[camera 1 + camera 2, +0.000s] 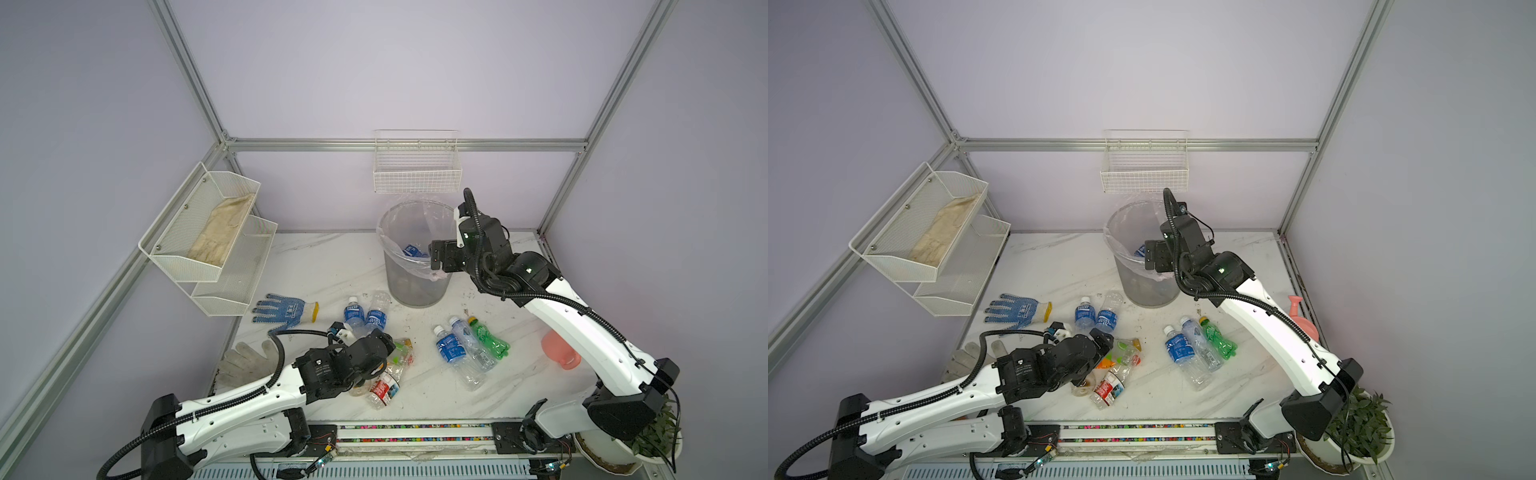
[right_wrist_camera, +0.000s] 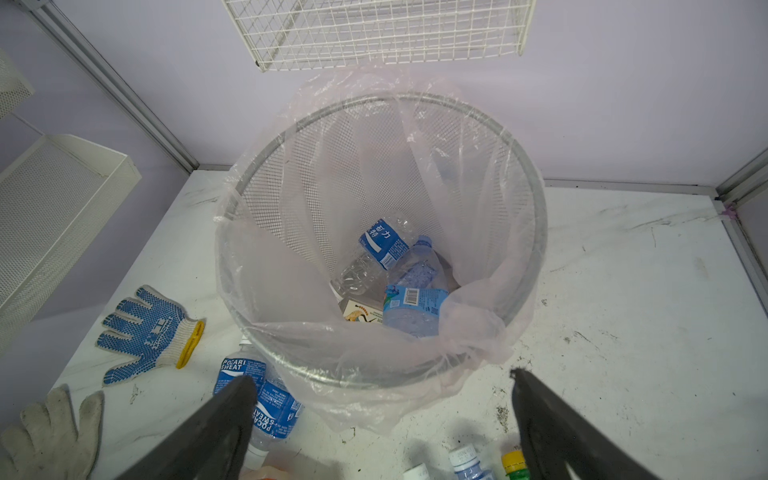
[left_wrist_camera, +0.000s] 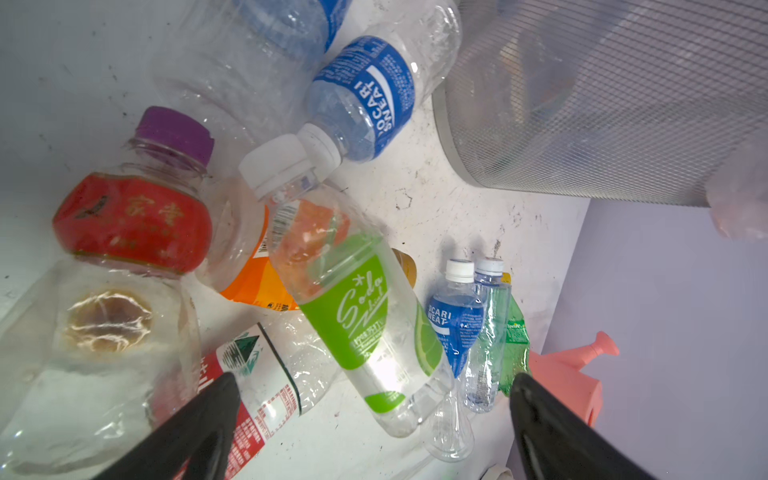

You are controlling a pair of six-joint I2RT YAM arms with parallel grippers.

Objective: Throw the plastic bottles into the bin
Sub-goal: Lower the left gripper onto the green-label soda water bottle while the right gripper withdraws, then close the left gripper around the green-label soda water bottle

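Two bottles [image 2: 409, 291] lie in the bin [image 2: 536, 232], which stands at the table's [image 1: 316, 266] back centre. The rest are on the table: a pair [image 1: 365, 318] by the bin's foot, a group [image 1: 469, 345] to the right, and a pile [image 1: 386, 386] under the left gripper [image 3: 374, 380]. Left jaws are wide with nothing held, lined up over the green soda bottle [image 3: 365, 307] atop the pile. Right gripper [image 2: 380, 376] hangs above the bin mouth, jaws wide, empty. Step as I read it: left pick. Next: drop lower and close across the soda bottle's body. It rests on others, so it could roll.
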